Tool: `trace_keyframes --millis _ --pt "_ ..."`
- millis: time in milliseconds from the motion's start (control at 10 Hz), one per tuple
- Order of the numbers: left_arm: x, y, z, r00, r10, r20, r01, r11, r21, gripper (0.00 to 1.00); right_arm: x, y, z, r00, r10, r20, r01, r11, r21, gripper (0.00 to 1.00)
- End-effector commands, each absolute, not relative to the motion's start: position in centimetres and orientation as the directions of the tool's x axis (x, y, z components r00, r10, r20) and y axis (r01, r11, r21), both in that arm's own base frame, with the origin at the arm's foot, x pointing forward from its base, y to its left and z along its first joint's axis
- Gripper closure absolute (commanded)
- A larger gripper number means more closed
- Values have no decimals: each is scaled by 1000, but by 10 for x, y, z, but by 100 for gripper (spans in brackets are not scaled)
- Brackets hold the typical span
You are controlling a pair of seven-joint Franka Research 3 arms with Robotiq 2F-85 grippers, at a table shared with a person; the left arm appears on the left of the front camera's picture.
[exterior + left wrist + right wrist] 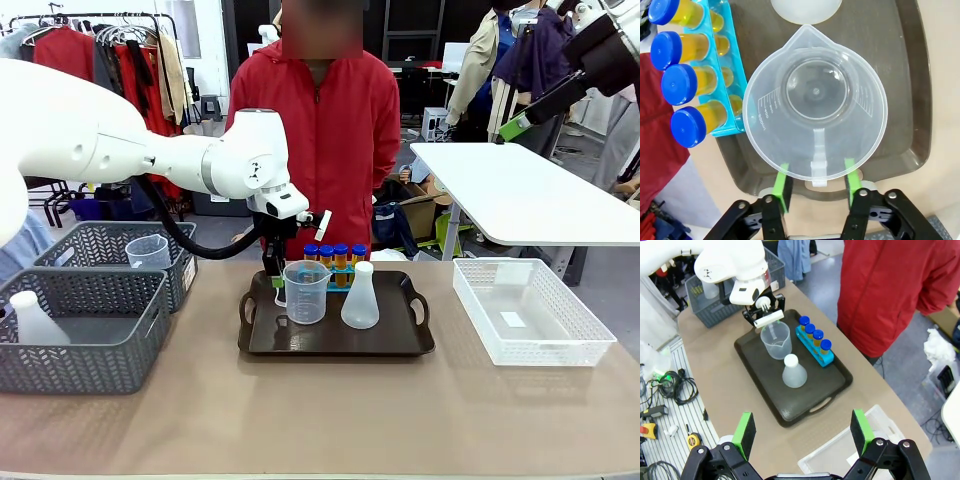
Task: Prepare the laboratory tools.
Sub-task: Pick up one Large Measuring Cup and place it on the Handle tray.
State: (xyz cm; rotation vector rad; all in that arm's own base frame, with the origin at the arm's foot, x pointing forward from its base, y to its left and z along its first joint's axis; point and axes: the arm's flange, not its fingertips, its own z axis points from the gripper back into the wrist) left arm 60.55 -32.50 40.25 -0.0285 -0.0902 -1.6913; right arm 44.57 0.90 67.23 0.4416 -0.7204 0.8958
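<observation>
Your tray [415, 340] holds an empty beaker [306, 291], flask [360, 297] and four tubes [331, 260] racked. Left claw [816, 175] is open around the beaker's handle; right claw [805, 432] gapes empty.

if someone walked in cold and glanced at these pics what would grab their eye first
Probably the dark tray mid-table, carrying a blue rack of four blue-capped yellow tubes, a clear measuring beaker and a white conical flask. The left gripper sits at the beaker's handle, its green pads either side and apart from it. A person in a red jacket stands close behind the tray.
</observation>
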Motion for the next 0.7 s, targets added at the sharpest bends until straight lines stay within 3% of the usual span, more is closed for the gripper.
trace_keyframes --millis 0,600 --pt "597 -316 408 -143 -988 66 988 -138 67 0 446 9 673 410 545 731 -831 554 53 0" --pt "592 -313 419 -148 -986 74 987 -143 73 0 446 9 673 410 545 731 -831 554 53 0"
